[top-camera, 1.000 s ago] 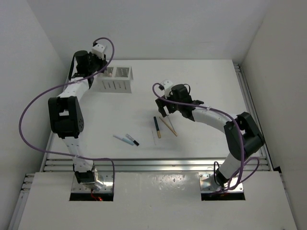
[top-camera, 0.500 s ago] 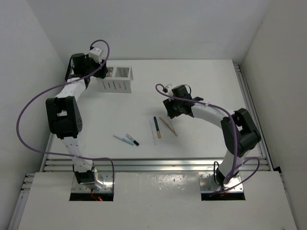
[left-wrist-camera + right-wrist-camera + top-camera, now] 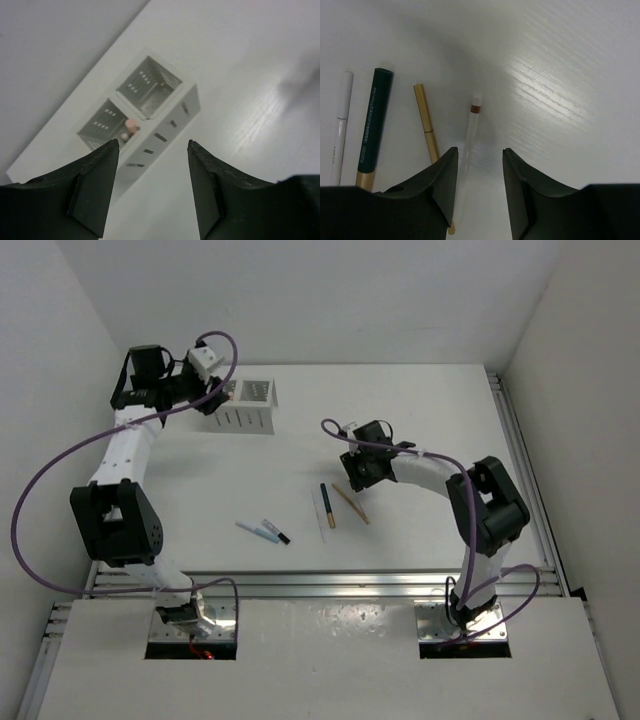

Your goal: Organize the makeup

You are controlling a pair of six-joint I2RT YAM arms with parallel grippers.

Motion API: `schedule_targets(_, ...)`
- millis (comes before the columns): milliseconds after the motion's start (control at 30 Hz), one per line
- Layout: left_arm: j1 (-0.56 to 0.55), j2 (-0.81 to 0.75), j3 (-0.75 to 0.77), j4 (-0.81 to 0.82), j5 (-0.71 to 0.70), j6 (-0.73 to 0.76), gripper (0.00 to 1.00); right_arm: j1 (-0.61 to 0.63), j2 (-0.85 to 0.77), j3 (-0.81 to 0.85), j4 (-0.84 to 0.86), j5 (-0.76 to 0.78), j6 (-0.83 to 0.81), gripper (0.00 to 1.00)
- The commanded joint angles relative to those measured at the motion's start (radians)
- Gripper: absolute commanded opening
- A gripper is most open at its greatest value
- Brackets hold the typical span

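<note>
White counter [image 3: 440, 410] lies bare across the far right and the upper middle of the top view. The slotted box [image 3: 243, 408] sits at upper left, close to the left wall, with a pink stick [image 3: 131, 125] upright in its left compartment. The left hand [image 3: 152, 143] hangs above the box's slotted side, fingers spread wide, nothing between them. At frame centre lie a thin white stick [image 3: 340, 135], a dark stick with a gold end [image 3: 372, 125], a tan stick [image 3: 426, 125] and a clear stick with a brown tip [image 3: 471, 132], close together but apart. The right hand [image 3: 480, 151] hovers over the clear one, fingers parted, gripping nothing. A pale blue stick [image 3: 262, 533] and a black stick [image 3: 277, 532] rest lower left of centre, near the counter's near edge. Compared with half a second ago, the left arm has swung back toward the left wall, and the right elbow has folded inward. The sticks have not shifted.
</note>
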Motion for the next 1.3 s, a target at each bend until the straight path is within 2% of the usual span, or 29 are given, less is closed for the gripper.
schedule_targets(0, -0.018, -0.043, -0.066, -0.133, 0.080, 0.111, 0.63, 0.008, 0.032, 0.068, -0.001, -0.004, 0.026, 0.41)
schedule_targets(167, -0.027, -0.082, -0.161, -0.133, 0.080, 0.111, 0.63, 0.013, 0.080, 0.088, -0.009, 0.028, 0.017, 0.38)
schedule_targets(333, -0.027, -0.100, -0.171, -0.133, 0.062, 0.102, 0.63, 0.011, 0.139, 0.123, -0.046, 0.066, -0.007, 0.32)
schedule_targets(600, -0.027, -0.100, -0.180, -0.133, 0.052, 0.093, 0.63, 0.008, 0.167, 0.131, -0.053, 0.101, -0.017, 0.07)
schedule_targets(633, -0.027, -0.100, -0.180, -0.133, 0.052, 0.093, 0.63, 0.007, 0.169, 0.132, -0.052, 0.108, -0.033, 0.00)
schedule_targets(800, -0.027, -0.100, -0.180, -0.133, 0.052, 0.093, 0.63, -0.022, 0.164, 0.183, -0.023, 0.105, -0.087, 0.00)
schedule_targets(900, -0.027, -0.100, -0.180, -0.133, 0.052, 0.093, 0.63, -0.027, 0.112, 0.232, 0.042, 0.045, -0.133, 0.00)
schedule_targets(967, -0.027, -0.100, -0.180, -0.133, 0.052, 0.084, 0.63, -0.032, 0.083, 0.258, 0.183, -0.001, -0.175, 0.00)
schedule_targets(1000, -0.027, -0.100, -0.180, -0.133, 0.052, 0.084, 0.63, -0.030, 0.078, 0.264, 0.221, -0.077, -0.176, 0.00)
schedule_targets(1100, -0.027, -0.100, -0.180, -0.133, 0.040, 0.075, 0.63, -0.033, 0.096, 0.288, 0.684, -0.148, -0.091, 0.00)
schedule_targets(1133, -0.027, -0.100, -0.192, -0.133, 0.029, 0.075, 0.63, -0.030, 0.115, 0.304, 0.771, -0.158, -0.071, 0.00)
schedule_targets(1167, -0.027, -0.109, -0.192, -0.133, 0.029, 0.075, 0.63, -0.027, 0.164, 0.327, 0.989, -0.162, -0.005, 0.00)
schedule_targets(1200, -0.027, -0.109, -0.201, -0.133, 0.019, 0.075, 0.63, -0.024, 0.223, 0.442, 1.035, -0.161, 0.018, 0.00)
schedule_targets(1267, -0.015, -0.120, -0.214, -0.133, 0.019, 0.075, 0.63, -0.013, 0.317, 0.553, 1.036, -0.138, 0.113, 0.00)
